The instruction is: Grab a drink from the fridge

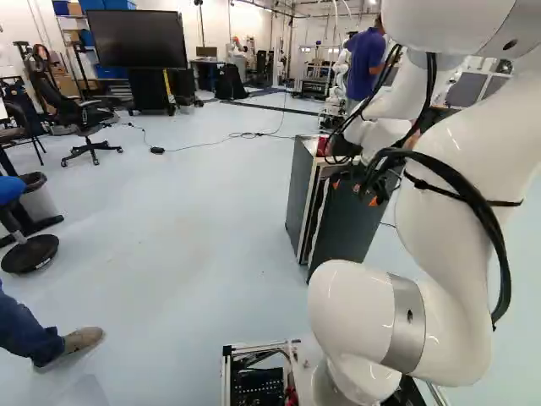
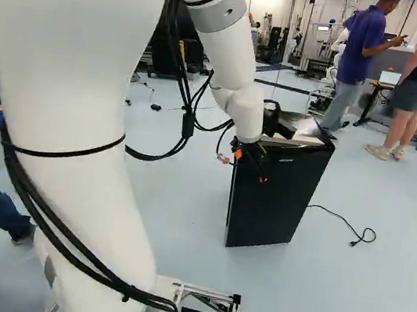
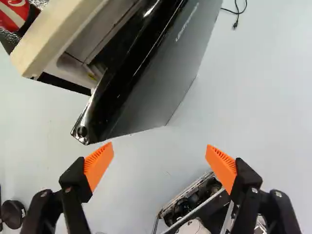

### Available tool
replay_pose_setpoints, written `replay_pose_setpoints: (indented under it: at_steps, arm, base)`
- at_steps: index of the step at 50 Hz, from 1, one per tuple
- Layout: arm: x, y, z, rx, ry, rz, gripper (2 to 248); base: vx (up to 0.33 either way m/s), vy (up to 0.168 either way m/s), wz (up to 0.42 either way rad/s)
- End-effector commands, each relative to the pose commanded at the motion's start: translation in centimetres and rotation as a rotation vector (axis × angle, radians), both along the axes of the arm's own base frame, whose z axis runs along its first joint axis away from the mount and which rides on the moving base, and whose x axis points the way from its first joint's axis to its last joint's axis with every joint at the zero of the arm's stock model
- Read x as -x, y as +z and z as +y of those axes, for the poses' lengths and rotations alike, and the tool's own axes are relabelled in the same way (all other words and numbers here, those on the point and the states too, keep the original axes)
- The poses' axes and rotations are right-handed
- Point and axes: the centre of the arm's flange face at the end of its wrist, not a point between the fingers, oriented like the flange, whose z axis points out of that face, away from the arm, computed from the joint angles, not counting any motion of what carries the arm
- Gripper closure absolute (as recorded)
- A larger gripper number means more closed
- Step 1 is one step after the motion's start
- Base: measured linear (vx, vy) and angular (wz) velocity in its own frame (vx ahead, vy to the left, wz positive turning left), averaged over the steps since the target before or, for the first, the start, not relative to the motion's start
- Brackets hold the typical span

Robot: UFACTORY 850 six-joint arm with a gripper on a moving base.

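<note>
My gripper [image 2: 250, 166] hangs at the near upper edge of the small dark fridge [image 2: 275, 204]. In the wrist view the gripper [image 3: 160, 158] is wide open, nothing between its orange pads. The fridge door [image 3: 161, 78] stands slightly ajar, a narrow gap showing between it and the pale body [image 3: 53, 41]. The door's glossy top corner lies just ahead of one finger, apart from it as far as I can tell. A red can [image 3: 13, 13] or similar red drink package is on top of the fridge. Whatever the fridge holds inside is hidden.
A power cord [image 2: 339, 223] lies on the floor beside the fridge. An office chair [image 1: 83, 127] and a large screen [image 1: 137, 39] are farther back at the left. Someone's leg and shoe [image 1: 82, 339] show at the left of the left base view.
</note>
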Motion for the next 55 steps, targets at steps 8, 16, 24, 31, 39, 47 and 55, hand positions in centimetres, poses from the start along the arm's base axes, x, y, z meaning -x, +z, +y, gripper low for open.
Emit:
replay_pose_setpoints:
  at_steps: [8, 16, 24, 31, 39, 47, 55]
  arm:
    - [-1.6, 0.0, 0.5, 0.009, 0.023, -0.013, 3]
    - [-3.2, 0.1, 1.0, 0.022, 0.043, -0.031, 3]
    - [-4.8, 0.1, 1.5, 0.034, 0.063, -0.048, 3]
    - [-6.3, 0.1, 1.9, 0.045, 0.079, -0.065, 3]
    - [-7.2, 0.2, 2.1, 0.052, 0.088, -0.077, 3]
    - [-7.0, 0.2, 2.2, 0.053, 0.087, -0.077, 3]
    - [-5.8, 0.3, 2.1, 0.058, 0.079, -0.079, 3]
  base:
    - [0.000, 0.000, 0.000]
    - [0.000, 0.000, 0.000]
    - [0.000, 0.000, 0.000]
    - [0.000, 0.000, 0.000]
    - [0.000, 0.000, 0.000]
    - [0.000, 0.000, 0.000]
    - [0.000, 0.000, 0.000]
